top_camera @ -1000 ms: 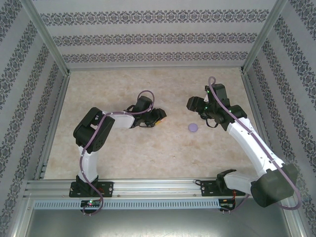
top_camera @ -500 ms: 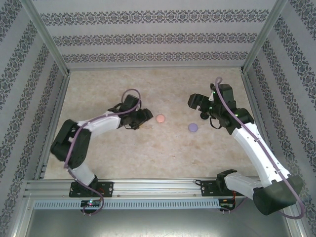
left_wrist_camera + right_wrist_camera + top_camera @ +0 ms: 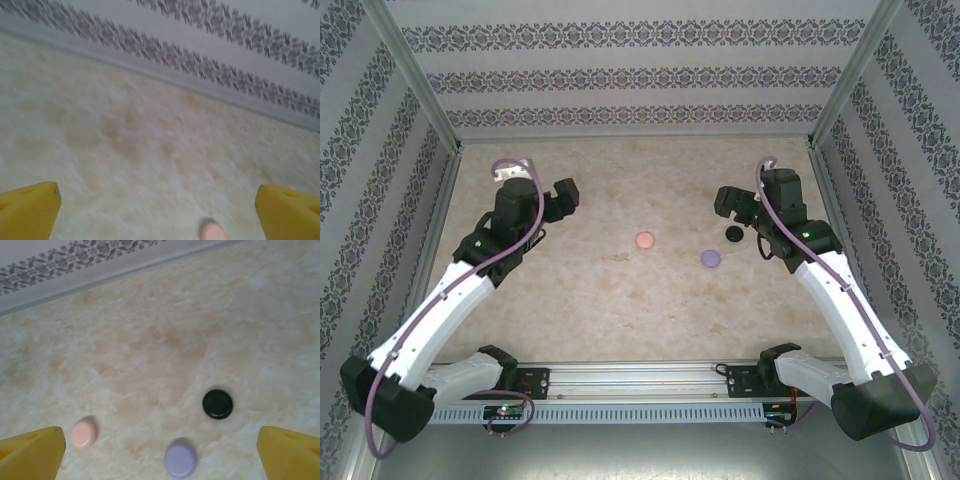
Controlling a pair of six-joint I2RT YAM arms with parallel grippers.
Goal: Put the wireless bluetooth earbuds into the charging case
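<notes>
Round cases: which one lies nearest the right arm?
The black case, rightmost, beside the right arm; the purple case and pink case lie farther left.

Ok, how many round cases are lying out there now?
3. The pink case lies near the middle, the purple case right of it, the black case just beyond that. None looks hidden.

a: what lies there?
b: three small round discs, all closed and flat. the pink case (image 3: pixel 644 241) sits at the centre.
a: and the others?
b: the purple case (image 3: pixel 711 258) lies to its right, and the black case (image 3: pixel 733 234) just beyond the purple, not touching.
</notes>
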